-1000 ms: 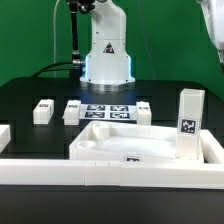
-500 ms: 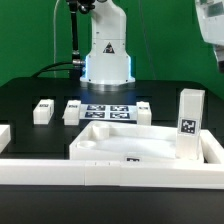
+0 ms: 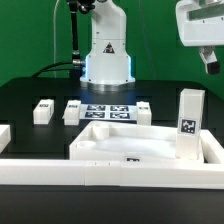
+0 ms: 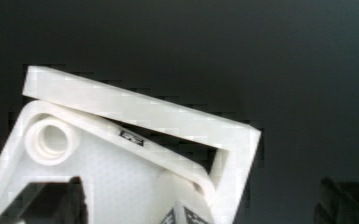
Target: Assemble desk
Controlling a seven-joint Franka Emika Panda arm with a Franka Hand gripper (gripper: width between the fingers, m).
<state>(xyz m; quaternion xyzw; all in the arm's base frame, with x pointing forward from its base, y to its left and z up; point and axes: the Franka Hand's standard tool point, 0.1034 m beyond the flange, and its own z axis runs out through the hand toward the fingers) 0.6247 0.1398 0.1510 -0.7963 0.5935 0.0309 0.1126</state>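
Note:
The desk's white top (image 3: 115,142) lies flat at the front middle, recessed face up. One white leg (image 3: 190,122) stands upright at the top's corner on the exterior view's right, showing a tag. Three more legs lie behind: one (image 3: 42,110), another (image 3: 72,109) and a third (image 3: 143,109). My gripper (image 3: 209,66) hangs high above the upright leg, open and holding nothing. In the wrist view the top's rim (image 4: 140,105) and a round socket (image 4: 55,140) show far below, the socket just beyond my dark left fingertip.
The marker board (image 3: 108,112) lies behind the top, in front of the robot base (image 3: 107,60). Low white border bars (image 3: 110,180) run along the front and both sides of the black table.
My gripper has moved toward the exterior view's left from the upper right corner, so more of it shows now. The desk parts have not moved.

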